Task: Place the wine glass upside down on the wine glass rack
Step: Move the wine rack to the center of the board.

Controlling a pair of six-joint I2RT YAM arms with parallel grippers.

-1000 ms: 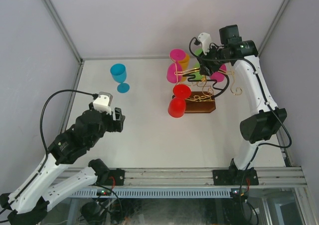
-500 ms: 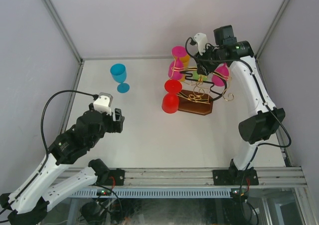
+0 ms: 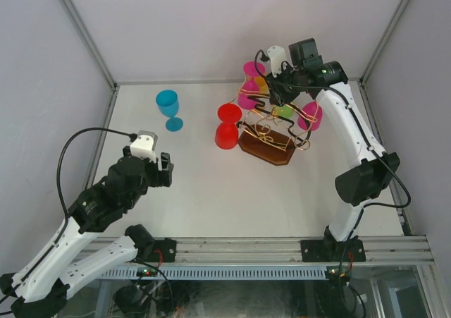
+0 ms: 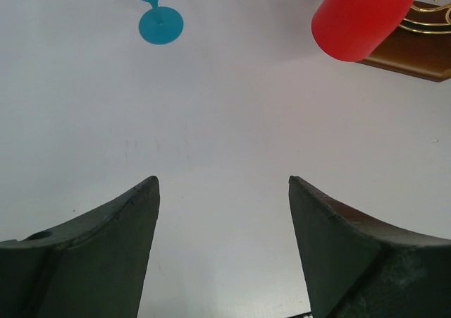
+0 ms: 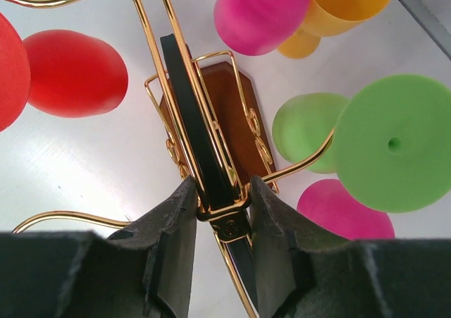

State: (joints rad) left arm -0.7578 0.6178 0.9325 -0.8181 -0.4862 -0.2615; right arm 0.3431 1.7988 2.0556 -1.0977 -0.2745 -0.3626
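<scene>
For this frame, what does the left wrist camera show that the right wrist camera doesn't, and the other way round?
Only the left wrist view: the blue glass standing on the table, and the left gripper open over bare tabletop. Only the right wrist view: the right gripper closed on the black loop of the rack, with a pink glass and a green glass hanging on it, and an orange glass standing on the table behind. Both: the red glass and the wooden base.
</scene>
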